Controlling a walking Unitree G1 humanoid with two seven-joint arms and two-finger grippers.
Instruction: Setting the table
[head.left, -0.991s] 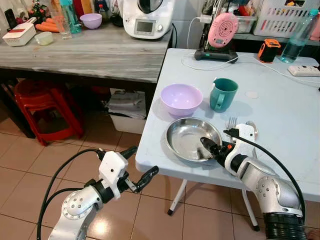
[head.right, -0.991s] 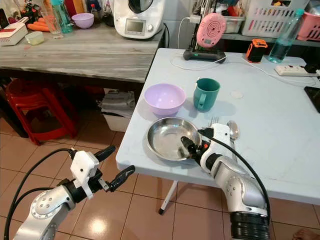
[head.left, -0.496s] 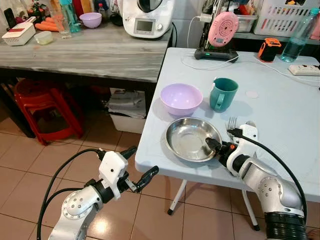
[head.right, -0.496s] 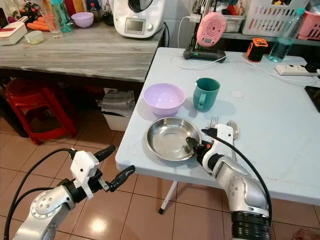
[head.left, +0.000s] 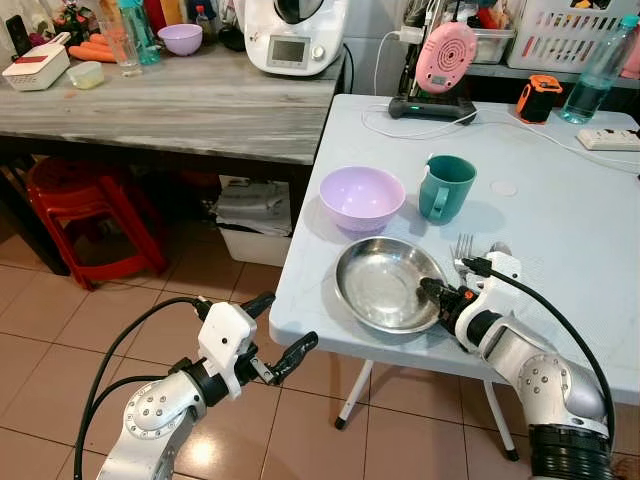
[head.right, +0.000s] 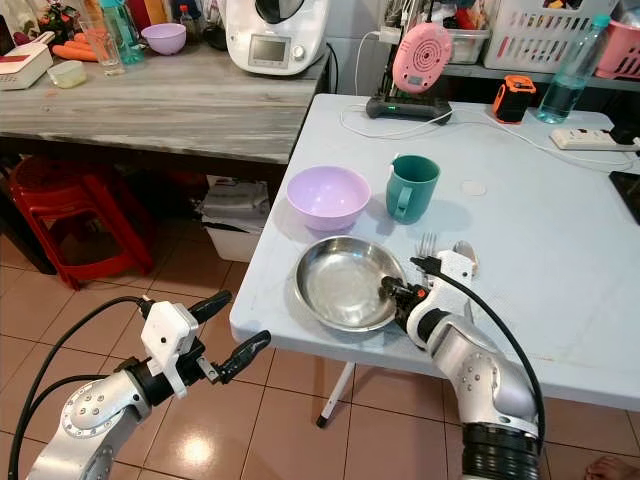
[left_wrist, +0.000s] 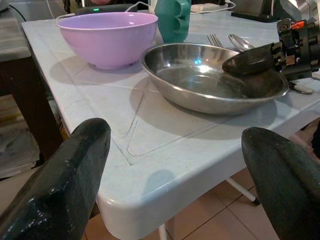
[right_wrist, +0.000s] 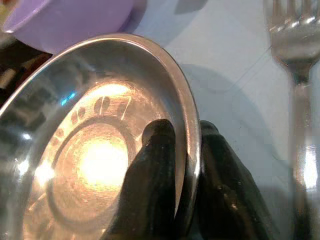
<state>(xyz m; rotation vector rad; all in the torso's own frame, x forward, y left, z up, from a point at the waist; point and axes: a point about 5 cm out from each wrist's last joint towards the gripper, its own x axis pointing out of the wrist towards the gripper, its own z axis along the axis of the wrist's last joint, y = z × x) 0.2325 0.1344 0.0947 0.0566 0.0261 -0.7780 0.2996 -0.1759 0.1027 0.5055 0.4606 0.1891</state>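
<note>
A steel plate (head.left: 385, 285) lies near the front edge of the white table (head.left: 560, 200). My right gripper (head.left: 432, 293) is shut on the plate's right rim, one finger inside and one outside, as the right wrist view's fingers (right_wrist: 150, 185) show. A lilac bowl (head.left: 362, 197) and a teal mug (head.left: 444, 187) stand just behind the plate. A fork (head.left: 462, 247) and a spoon (head.right: 465, 248) lie to the right of the plate, beside my right wrist. My left gripper (head.left: 275, 335) hangs open beside the table's front corner, over the floor.
A wooden counter (head.left: 180, 100) on the left holds a kitchen machine (head.left: 295, 35), a small purple bowl (head.left: 181, 40) and jars. A red stool (head.left: 85, 215) stands under it. Cables, a pink fan (head.left: 444, 58) and a water bottle (head.left: 598, 72) sit at the table's back.
My right gripper has drawn the steel plate a little to the right and toward the front edge. The left arm has stayed still.
</note>
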